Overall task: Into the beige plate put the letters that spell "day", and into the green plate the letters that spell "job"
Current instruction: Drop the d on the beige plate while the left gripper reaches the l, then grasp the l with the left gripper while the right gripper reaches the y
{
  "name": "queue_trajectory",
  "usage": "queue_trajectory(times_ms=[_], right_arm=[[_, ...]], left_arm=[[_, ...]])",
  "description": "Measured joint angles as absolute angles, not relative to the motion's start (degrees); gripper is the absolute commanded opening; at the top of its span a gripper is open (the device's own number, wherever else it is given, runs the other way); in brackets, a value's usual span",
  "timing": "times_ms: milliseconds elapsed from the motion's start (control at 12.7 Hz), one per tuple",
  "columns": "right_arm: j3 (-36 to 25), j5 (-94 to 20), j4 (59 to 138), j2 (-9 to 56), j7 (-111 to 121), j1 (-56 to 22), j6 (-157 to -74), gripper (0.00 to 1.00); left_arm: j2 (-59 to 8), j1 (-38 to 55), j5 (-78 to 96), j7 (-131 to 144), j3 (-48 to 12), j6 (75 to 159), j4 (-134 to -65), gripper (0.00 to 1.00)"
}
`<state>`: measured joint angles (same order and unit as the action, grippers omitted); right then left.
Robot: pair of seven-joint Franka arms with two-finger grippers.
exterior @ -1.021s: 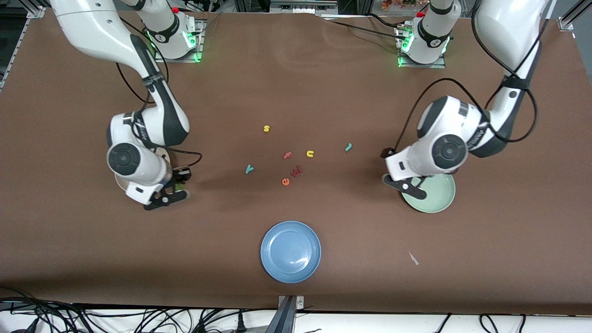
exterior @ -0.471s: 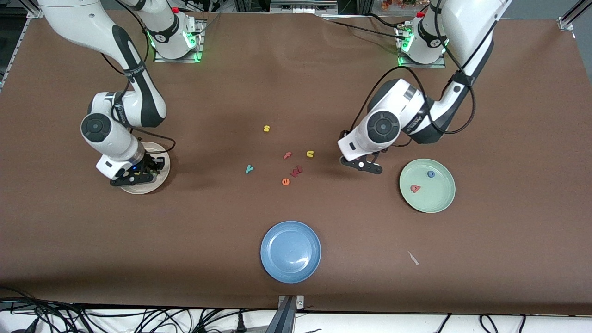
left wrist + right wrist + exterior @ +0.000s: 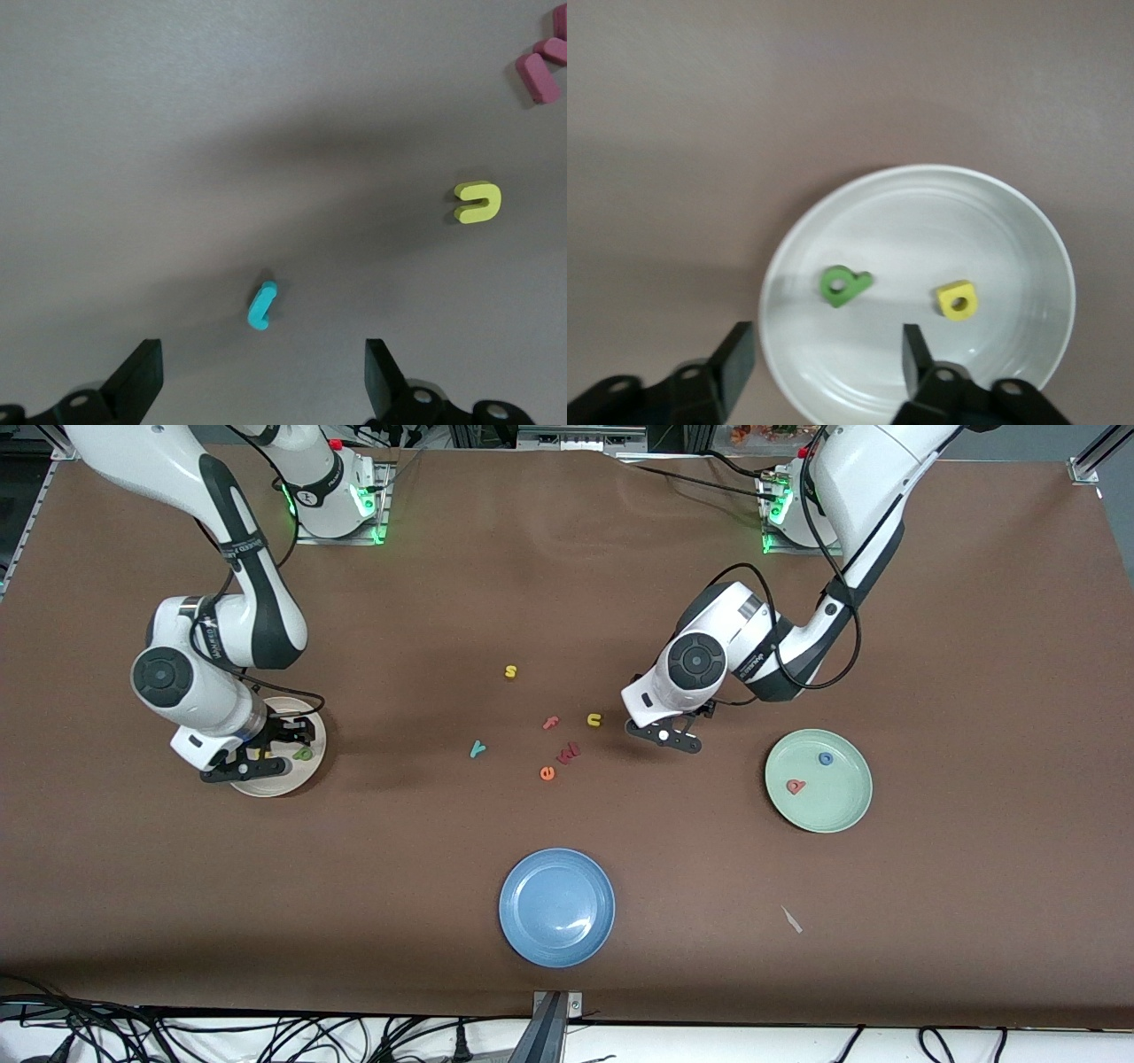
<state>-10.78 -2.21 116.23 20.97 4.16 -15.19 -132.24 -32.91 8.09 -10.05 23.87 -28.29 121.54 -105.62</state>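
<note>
brown table (image 3: 567, 602) under both arms. right gripper (image 3: 824, 367) hangs over the beige plate (image 3: 306, 772), fingers (image 3: 737, 354) spread apart and holding nothing — the green a (image 3: 843, 285) lies in the plate just ahead of the gap between them, the yellow d (image 3: 957, 299) beside it, past one fingertip. left gripper (image 3: 261, 381) hovers over the table, fingers (image 3: 142, 376) wide apart and empty; the teal j (image 3: 261, 305) lies on the table between the fingertips, just ahead of them. yellow u (image 3: 478, 202) and a pink letter (image 3: 542, 69) lie well off to one side. green plate (image 3: 842, 815) holds the red b (image 3: 796, 786) and blue o (image 3: 826, 758). teal y (image 3: 477, 748) lies on the table among the loose letters.
</note>
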Motion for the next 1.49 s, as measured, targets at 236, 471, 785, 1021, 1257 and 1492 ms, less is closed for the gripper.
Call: queue_trajectory(times_ms=[236,471,785,1021,1257,1492], right_arm=[[-10.5,-11.8,115.0,21.7,2.8,-16.5,-131.7,1.00],[-10.3,-14.3,112.9,23.4,-8.2,-20.2,-131.7,1.00],[-10.1,-14.4,108.3,27.7,-29.0,-28.1,-134.3,1.00],[-10.1,-14.4,103.7,32.1,-40.3,-31.9,-135.7,1.00],[-10.1,-14.4,99.5,35.9,-50.5,-34.1,-135.9,1.00],[-10.0,-14.4,97.8,38.3,-57.4,-37.0,-136.3,1.00]], left_arm=[[-33.7,8.6,-11.5,24.1,-28.3,124.2,-106.6,0.95],[-36.3,9.4,-13.6,24.6,-28.3,126.8,-106.7,0.87],[-37.2,9.0,-20.4,25.4,-28.0,126.9,-108.3,0.78],[-37.3,9.2,-20.7,25.4,-28.0,126.9,-109.2,0.34],[-37.2,9.3,-20.7,25.4,-28.4,127.1,-109.5,0.00],[-37.1,9.3,-20.7,25.5,-28.4,127.1,-109.5,0.00]])
